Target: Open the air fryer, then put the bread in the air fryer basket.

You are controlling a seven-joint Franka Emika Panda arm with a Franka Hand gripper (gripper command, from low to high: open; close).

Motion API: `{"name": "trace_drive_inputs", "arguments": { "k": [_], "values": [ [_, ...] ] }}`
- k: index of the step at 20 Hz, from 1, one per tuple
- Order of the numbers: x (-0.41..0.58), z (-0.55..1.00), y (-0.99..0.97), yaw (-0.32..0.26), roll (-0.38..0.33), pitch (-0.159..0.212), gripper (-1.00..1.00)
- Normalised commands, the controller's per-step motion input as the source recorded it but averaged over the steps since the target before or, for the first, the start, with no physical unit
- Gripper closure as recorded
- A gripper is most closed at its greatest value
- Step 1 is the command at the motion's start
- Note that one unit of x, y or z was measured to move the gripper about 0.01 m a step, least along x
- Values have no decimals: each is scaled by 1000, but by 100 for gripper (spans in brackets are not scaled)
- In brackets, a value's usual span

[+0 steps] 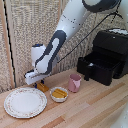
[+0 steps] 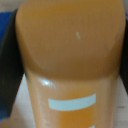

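The wooden table [image 1: 95,107] bears a plate [image 1: 25,102], white bowl [image 1: 59,94], pink cup [image 1: 75,82], bread [image 1: 42,86] and air fryer [image 1: 112,55].

Glossy black air fryer [image 1: 111,55], wooden table [image 1: 95,107]

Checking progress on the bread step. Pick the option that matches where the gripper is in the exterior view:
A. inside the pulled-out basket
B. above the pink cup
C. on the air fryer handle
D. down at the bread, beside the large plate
D: the gripper is low over the golden-brown bread, next to the large plate, while the air fryer basket stands pulled out and the pink cup sits apart.
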Motion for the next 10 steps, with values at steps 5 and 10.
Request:
{"name": "trace_drive_inputs", "arguments": {
  "k": [5,10],
  "values": [
    [143,59,108,-15,-26,54,100],
    [272,869,273,-118,-6,58,100]
  ]
}}
